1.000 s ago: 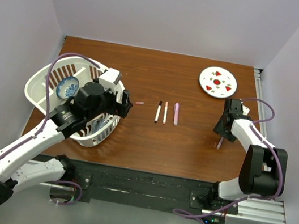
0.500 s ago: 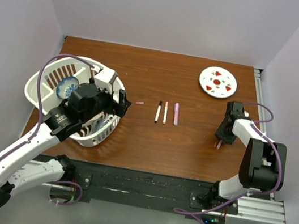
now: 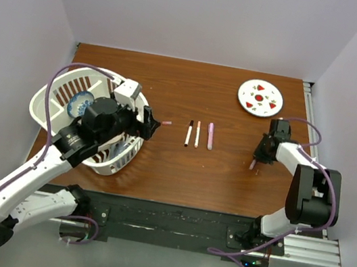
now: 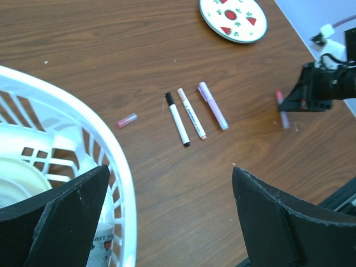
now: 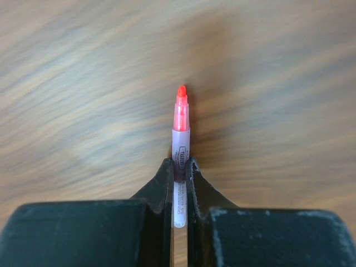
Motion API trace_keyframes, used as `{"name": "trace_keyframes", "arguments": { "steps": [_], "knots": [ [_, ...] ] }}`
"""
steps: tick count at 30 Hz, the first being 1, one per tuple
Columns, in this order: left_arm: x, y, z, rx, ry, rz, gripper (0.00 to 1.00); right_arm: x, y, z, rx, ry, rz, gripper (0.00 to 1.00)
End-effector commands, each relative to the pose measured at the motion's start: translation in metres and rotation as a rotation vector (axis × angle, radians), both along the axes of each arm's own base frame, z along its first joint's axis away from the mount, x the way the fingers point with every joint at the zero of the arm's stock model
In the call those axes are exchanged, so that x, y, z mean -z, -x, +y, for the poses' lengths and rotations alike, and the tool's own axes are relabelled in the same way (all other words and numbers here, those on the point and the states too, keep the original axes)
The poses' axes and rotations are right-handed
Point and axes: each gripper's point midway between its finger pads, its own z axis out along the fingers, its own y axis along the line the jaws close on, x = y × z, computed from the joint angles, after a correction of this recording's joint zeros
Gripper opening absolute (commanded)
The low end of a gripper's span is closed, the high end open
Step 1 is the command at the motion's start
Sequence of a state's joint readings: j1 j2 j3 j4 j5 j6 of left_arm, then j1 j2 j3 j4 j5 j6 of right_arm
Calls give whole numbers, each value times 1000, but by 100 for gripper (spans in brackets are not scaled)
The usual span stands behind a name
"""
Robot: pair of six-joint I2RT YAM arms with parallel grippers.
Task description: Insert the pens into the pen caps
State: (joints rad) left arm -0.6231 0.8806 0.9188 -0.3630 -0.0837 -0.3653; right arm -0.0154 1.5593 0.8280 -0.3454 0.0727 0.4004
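Right fingers (image 5: 160, 192) are clamping a pen (image 5: 181, 125) by the barrel, red tip sticking out bare, over the right side of the desk (image 3: 179, 168). Left fingers (image 4: 61, 217) are hanging wide open, gripping nothing, above the basket (image 4: 123, 178) near a pink cap (image 4: 127, 120). Looks like the fetching step; next, left probably needs to be grabbing that cap, then lining both up.

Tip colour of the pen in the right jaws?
The pen has a red-orange tip; right wrist view shows it best.

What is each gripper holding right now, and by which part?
The right gripper clamps the red-tipped pen by the middle of its white barrel, tip pointing outward. The left gripper is open, holding nothing.
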Motion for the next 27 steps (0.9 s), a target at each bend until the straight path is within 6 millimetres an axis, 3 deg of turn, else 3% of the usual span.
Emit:
{"name": "trace_keyframes", "arguments": {
  "steps": [1,2,4,5,6,7,8,11,12,14,19,27],
  "knots": [
    [-30,2,-27,96,103,9,95,-31,-6,85,-248,-155,-155,0],
    [-30,0,-34,112,111,26,95,-50,-10,97,-282,-176,-234,0],
    [-34,1,-44,146,154,46,93,-64,3,137,-399,-232,-298,0],
    [-32,-2,-50,159,164,59,93,-90,1,153,-429,-276,-400,0],
    [-36,-2,-56,173,194,62,91,-92,18,178,-504,-332,-412,0],
    [-31,-5,-59,173,199,77,90,-100,24,189,-533,-369,-443,0],
    [-31,-6,-62,177,209,80,89,-119,29,210,-574,-431,-515,0],
    [-25,-10,-73,207,241,87,85,-153,52,239,-654,-547,-631,0],
    [-32,-10,-81,252,269,62,84,-163,59,244,-671,-571,-659,0],
    [-23,-9,-92,300,280,75,80,-179,70,259,-709,-634,-692,0],
    [-8,-12,-113,374,308,113,67,-215,86,267,-727,-694,-788,0],
    [-1,-8,-134,442,338,114,63,-230,94,276,-750,-711,-817,0]
  ]
}}
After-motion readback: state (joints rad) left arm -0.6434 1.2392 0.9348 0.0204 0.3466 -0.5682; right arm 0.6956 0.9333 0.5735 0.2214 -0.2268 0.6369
